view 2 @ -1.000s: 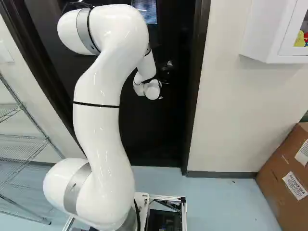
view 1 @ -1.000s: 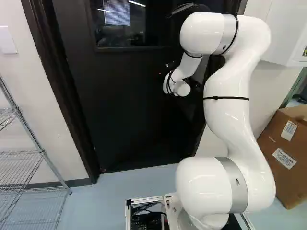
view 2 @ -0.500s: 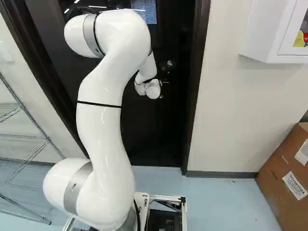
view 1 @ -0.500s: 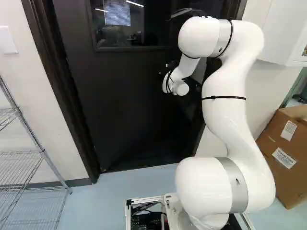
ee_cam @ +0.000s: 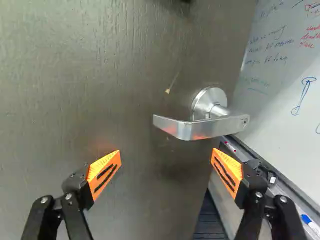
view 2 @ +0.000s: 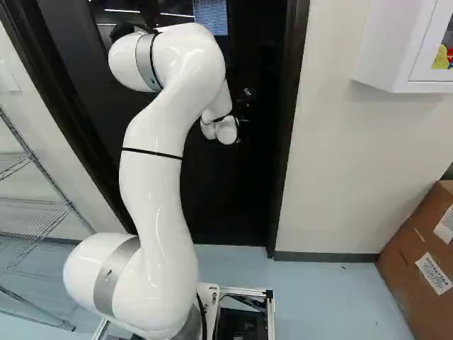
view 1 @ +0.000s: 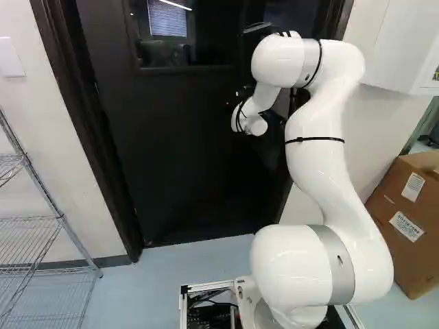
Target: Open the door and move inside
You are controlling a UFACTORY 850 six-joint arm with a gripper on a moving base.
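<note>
Jaws spread apart, silver lever handle ahead on dark door, seemingly near

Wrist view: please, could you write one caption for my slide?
Open jaws facing the metal lever handle of a door, a whiteboard with handwriting beyond the door's edge.
</note>
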